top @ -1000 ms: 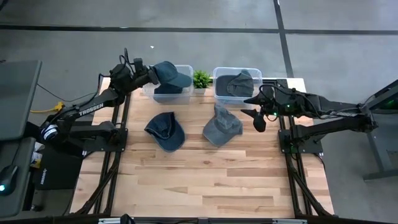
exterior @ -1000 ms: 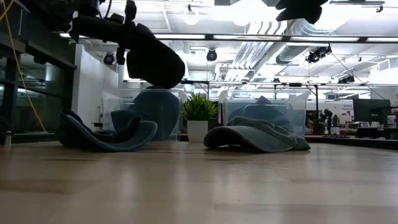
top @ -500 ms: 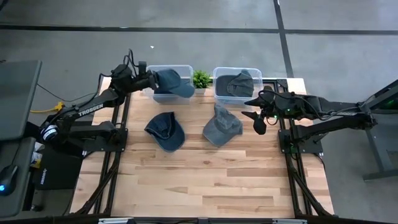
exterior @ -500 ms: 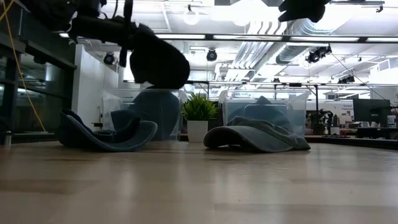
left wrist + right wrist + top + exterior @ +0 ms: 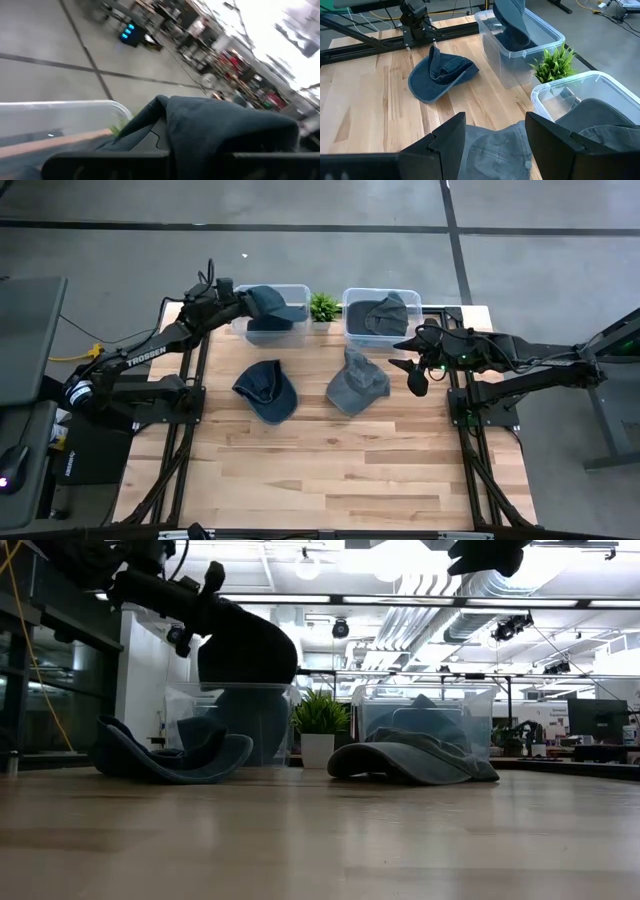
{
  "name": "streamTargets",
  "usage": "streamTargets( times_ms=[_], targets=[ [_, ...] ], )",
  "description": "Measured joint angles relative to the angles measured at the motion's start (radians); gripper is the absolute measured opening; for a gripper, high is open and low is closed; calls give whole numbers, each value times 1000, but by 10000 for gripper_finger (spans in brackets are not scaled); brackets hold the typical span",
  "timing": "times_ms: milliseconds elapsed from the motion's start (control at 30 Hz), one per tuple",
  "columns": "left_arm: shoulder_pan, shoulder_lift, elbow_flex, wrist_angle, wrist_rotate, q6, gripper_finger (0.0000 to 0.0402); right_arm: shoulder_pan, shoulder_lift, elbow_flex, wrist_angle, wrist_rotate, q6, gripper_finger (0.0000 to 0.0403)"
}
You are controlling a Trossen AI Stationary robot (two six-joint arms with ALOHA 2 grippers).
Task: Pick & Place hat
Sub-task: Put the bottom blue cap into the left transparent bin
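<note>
Plant (image 5: pixel 323 306) in a white pot stands at the table's far edge and serves as reference. To its left sits a clear bin (image 5: pixel 290 327); to its right, a second clear bin (image 5: pixel 350 298) holding a grey hat (image 5: pixel 383 316).

Left gripper (image 5: pixel 240 302) is pinched shut on a dark blue cap (image 5: pixel 268 301), holding it above the left bin, brim pointing toward the plant. In the low view this cap (image 5: pixel 245 643) hangs over the bin's rim, clear of another dark cap (image 5: pixel 240 718) already inside.

On the table (image 5: pixel 340 460), nearer than the plant and to its left, lies a blue cap (image 5: pixel 267 389), upturned. Nearer than the plant and to its right lies a grey cap (image 5: pixel 356 383), just in front of the right bin.

Right gripper (image 5: pixel 413 368) hovers to the right of the grey cap, fingers (image 5: pixel 445 142) spread apart, holding nothing.
</note>
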Motion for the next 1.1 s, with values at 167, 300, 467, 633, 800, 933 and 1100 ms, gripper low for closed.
streamTargets(
  times_ms=[167,300,467,633,800,933,1100],
  targets=[
    [0,2,0,-45,-137,0,0,0,0,0,0,0,0,200],
    [0,29,0,-48,-179,0,0,0,0,0,0,0,0,200],
    [0,84,0,-52,-198,-3,0,0,0,0,0,0,0,200],
    [0,144,0,-31,-139,-4,0,0,0,-15,19,0,0,200],
    [0,161,0,-30,-133,3,0,0,0,-67,48,0,0,200],
    [0,162,0,-19,-134,-3,0,0,0,-118,79,-1,7,200],
    [0,162,0,-27,-172,-4,3,0,1,-172,153,-3,8,200]
  ],
)
